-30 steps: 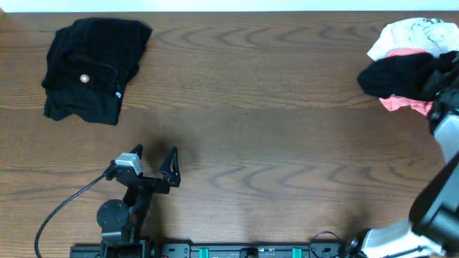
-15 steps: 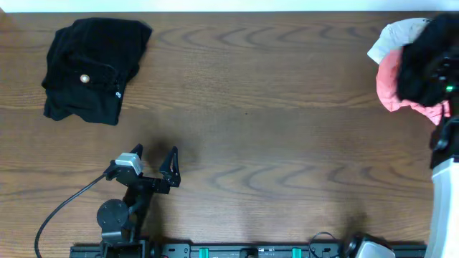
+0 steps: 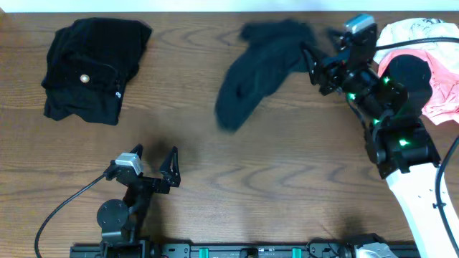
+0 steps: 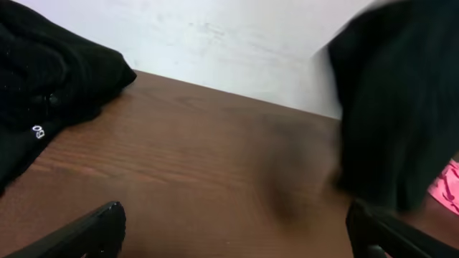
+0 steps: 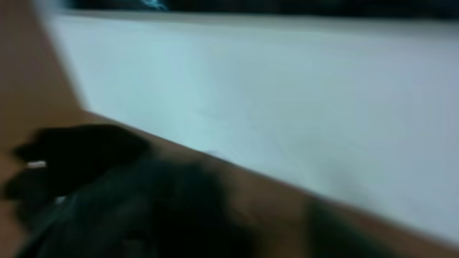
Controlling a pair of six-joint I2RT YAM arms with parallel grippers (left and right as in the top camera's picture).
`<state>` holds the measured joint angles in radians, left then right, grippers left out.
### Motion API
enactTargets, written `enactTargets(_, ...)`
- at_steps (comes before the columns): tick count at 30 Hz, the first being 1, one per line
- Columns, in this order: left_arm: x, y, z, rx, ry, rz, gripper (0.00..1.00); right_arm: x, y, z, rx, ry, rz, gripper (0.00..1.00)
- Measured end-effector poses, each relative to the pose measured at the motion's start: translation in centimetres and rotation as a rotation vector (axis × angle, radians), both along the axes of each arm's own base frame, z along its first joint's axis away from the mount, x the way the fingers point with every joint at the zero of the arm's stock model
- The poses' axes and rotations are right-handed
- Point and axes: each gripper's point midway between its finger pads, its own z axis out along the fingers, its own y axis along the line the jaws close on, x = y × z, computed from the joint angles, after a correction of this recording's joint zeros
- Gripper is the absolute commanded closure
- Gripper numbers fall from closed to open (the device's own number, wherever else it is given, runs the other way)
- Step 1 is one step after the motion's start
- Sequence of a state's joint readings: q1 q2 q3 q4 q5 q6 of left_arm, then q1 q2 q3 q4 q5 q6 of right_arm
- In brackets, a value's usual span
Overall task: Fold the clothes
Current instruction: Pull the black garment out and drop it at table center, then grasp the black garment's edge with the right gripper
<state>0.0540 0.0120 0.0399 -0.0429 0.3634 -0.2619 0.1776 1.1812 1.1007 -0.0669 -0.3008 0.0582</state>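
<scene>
A plain black shirt [image 3: 262, 68] is stretched out and motion-blurred across the table's upper middle; it fills the right of the left wrist view [image 4: 394, 107]. My right gripper [image 3: 313, 70] is at the shirt's right edge with its fingers apart. Whether cloth still touches them is hidden by blur. A crumpled black piece with a pale button [image 3: 93, 64] lies at the far left [image 4: 43, 79]. Pink and white clothes [image 3: 439, 97] are heaped at the right edge. My left gripper [image 3: 154, 161] rests open near the front [image 4: 233, 233], empty. The right wrist view is mostly a blur of pale wall, with dark cloth [image 5: 122, 201] at the lower left.
The right arm [image 3: 398, 136] reaches across the table's right side, partly covering the pink and white heap. A cable [image 3: 64, 204] trails from the left arm's gripper end to the front left. A pale wall [image 4: 237, 43] runs along the table's far edge.
The right arm swung from the far right toward the middle, dragging the black shirt off the pile. Its fingers went from shut to apart. The left arm has not moved.
</scene>
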Motion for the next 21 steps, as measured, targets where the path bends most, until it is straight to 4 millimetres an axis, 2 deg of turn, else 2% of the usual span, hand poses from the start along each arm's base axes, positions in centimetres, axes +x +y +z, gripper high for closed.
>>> enactTargets(2,0.0,0.0,0.0,0.0,0.0,0.0,0.02,0.5,-1.9,-1.3,-0.009,0.056,-0.09,0.01)
enactTargets(5,0.0,0.0,0.0,0.0,0.0,0.0,0.02,0.6,-3.7,-3.3,-0.027,0.139,-0.176,0.01)
enactTargets(10,0.0,0.0,0.0,0.0,0.0,0.0,0.02,-0.3,-4.2,-6.2,-0.063,0.257,-0.199,0.01)
enactTargets(13,0.0,0.0,0.0,0.0,0.0,0.0,0.02,-0.7,-3.4,-7.7,-0.074,0.317,-0.16,0.01)
enactTargets(18,0.0,0.0,0.0,0.0,0.0,0.0,0.02,-0.9,-0.2,-10.6,-0.067,0.413,-0.018,0.01)
enactTargets(21,0.0,0.0,0.0,0.0,0.0,0.0,0.02,-0.8,2.0,-13.7,-0.083,0.499,0.06,0.11)
